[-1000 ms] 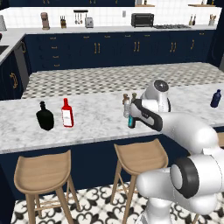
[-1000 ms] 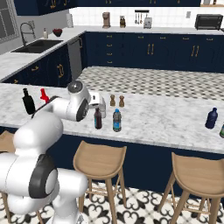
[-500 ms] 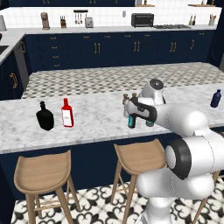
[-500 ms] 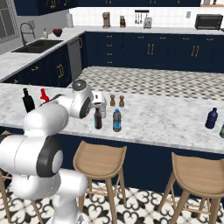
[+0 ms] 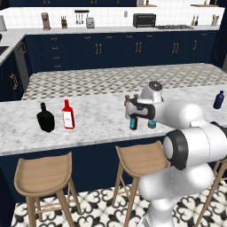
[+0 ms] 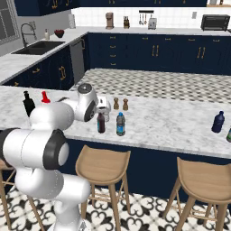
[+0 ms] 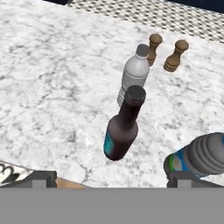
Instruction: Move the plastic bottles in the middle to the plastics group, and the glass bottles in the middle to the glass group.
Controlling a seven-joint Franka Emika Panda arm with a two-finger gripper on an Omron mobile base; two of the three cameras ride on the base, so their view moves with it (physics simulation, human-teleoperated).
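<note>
Claw (image 7: 107, 180) spread wide and empty above the marble counter (image 7: 52, 87), poised over the dark glass bottle (image 7: 122, 129) standing just ahead between its tips. The grey water bottle (image 7: 133, 76) stands behind it, the blue-labelled bottle (image 7: 197, 157) beside one tip, two brown shakers (image 7: 166, 51) beyond, all unsorted.

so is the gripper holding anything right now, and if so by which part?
Nothing is held. The gripper is open above the counter, with the dark glass bottle standing free between and beyond its fingertips; neither fingertip touches the bottle.
</note>
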